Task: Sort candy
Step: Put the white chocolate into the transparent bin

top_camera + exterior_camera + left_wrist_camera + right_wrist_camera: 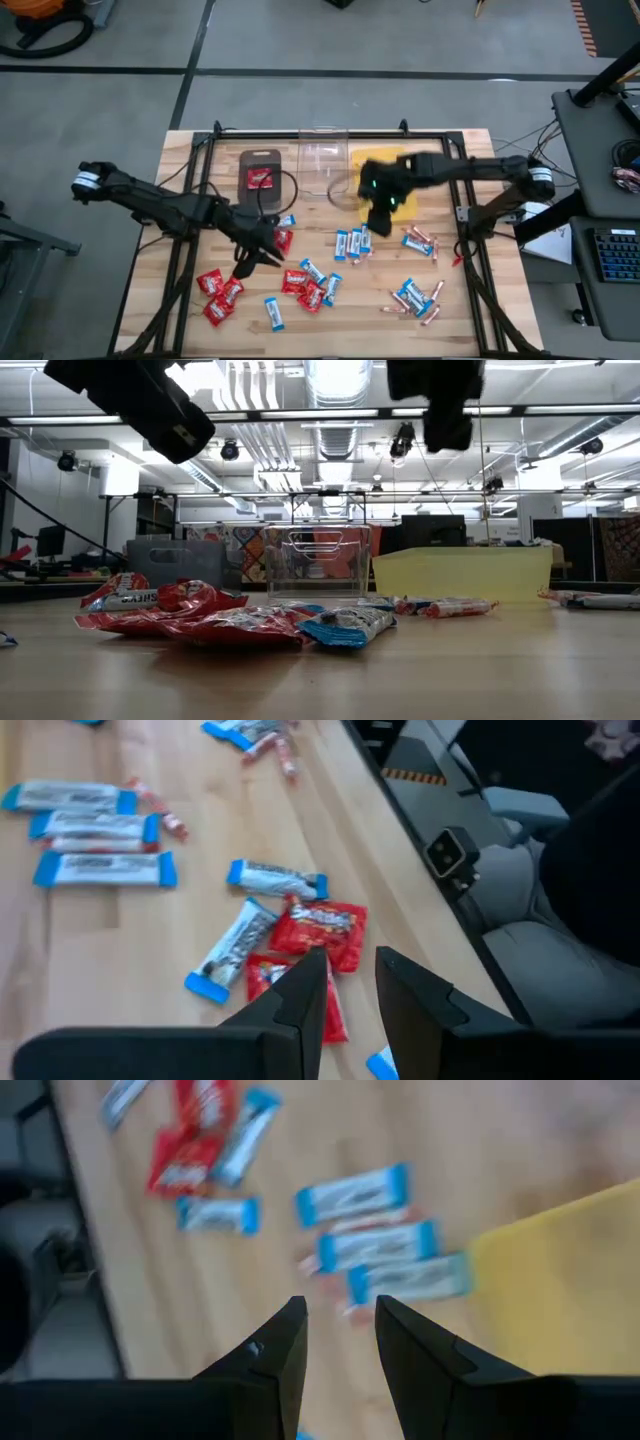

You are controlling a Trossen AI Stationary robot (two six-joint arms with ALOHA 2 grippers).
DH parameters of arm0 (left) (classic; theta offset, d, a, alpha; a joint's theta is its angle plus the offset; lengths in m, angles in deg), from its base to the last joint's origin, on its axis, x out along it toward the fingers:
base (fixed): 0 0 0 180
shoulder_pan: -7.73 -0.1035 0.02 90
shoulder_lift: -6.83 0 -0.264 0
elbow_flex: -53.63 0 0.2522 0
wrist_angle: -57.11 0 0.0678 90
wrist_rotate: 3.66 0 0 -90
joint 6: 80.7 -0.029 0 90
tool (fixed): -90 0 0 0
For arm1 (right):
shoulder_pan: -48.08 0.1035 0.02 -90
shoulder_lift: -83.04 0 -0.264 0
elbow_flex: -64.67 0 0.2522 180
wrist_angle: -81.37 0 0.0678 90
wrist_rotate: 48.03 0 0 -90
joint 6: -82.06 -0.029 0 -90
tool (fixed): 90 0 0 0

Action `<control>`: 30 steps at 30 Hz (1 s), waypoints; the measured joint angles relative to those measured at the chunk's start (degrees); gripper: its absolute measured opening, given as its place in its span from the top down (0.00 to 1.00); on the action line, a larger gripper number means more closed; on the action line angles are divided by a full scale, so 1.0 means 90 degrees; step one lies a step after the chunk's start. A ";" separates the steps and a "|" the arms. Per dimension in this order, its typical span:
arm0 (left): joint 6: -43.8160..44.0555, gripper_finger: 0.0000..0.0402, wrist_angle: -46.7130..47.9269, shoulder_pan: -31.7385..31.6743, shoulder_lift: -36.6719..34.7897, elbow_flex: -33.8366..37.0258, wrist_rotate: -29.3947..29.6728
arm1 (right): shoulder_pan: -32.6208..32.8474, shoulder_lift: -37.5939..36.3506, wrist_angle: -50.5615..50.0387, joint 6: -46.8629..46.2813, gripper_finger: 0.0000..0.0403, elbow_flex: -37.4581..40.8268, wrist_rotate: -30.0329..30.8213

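The left gripper hangs above the table's middle, jaws narrowly parted and empty, over a clump of red packets and blue-and-white bars. The right gripper, also narrowly parted and empty, hovers by the yellow tray at the far edge. Descending here risks pinching two sweets together, since they overlap.

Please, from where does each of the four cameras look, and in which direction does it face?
High: above, slanting down toward the far side; both arms, table.
Low: table height, level toward trays and room; arms overhead.
Left wrist: on left arm, past left gripper, at red packets.
Right wrist: on right arm, past right gripper, at blue bars, yellow tray.
Shared: high and low both see that tray.
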 joint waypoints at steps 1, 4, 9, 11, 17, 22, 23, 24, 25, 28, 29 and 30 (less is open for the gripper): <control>-0.0060 0.82 -0.0093 0.0044 0.0049 0.0000 -0.0002 | 0.0238 -0.0031 0.0007 -0.0134 0.72 0.0040 0.0003; -0.0251 0.81 -0.0365 0.0157 0.0237 0.0000 0.0006 | 0.0892 -0.0072 0.0007 -0.0556 0.72 0.0158 0.0014; -0.0590 0.71 -0.0933 0.0261 0.0706 0.0000 0.0018 | 0.1745 -0.0076 -0.0014 -0.1397 0.69 0.0284 0.0274; -0.0859 0.66 -0.1112 0.0275 0.0933 0.0000 0.0142 | 0.1995 -0.0076 -0.0005 -0.1635 0.67 0.0290 0.0425; -0.1797 0.53 -0.1756 0.0282 0.1801 0.0000 0.0470 | 0.2411 -0.0076 -0.0005 -0.2067 0.62 0.0295 0.0948; -0.2053 0.52 -0.2463 0.0282 0.2562 0.0000 0.0566 | 0.2440 -0.0075 -0.0007 -0.2250 0.59 0.0295 0.1033; -0.2105 0.52 -0.2580 0.0280 0.2688 0.0000 0.0573 | 0.2438 -0.0074 -0.0005 -0.2251 0.59 0.0295 0.1033; -0.2152 0.52 -0.2678 0.0274 0.2817 0.0000 0.0650 | 0.2438 -0.0076 -0.0005 -0.2251 0.59 0.0295 0.1033; -0.2181 0.53 -0.2739 0.0275 0.2932 0.0000 0.0794 | 0.2438 -0.0074 -0.0005 -0.2251 0.59 0.0295 0.1033; -0.2201 0.54 -0.2952 0.0253 0.3267 0.0000 0.1124 | 0.2438 -0.0074 -0.0005 -0.2266 0.59 0.0295 0.1077; -0.2201 0.54 -0.3019 0.0238 0.3362 0.0000 0.1147 | 0.2440 -0.0074 -0.0005 -0.2266 0.59 0.0295 0.1123; -0.2199 0.54 -0.3100 0.0224 0.3450 0.0000 0.1155 | 0.2440 -0.0074 -0.0005 -0.2268 0.59 0.0295 0.1177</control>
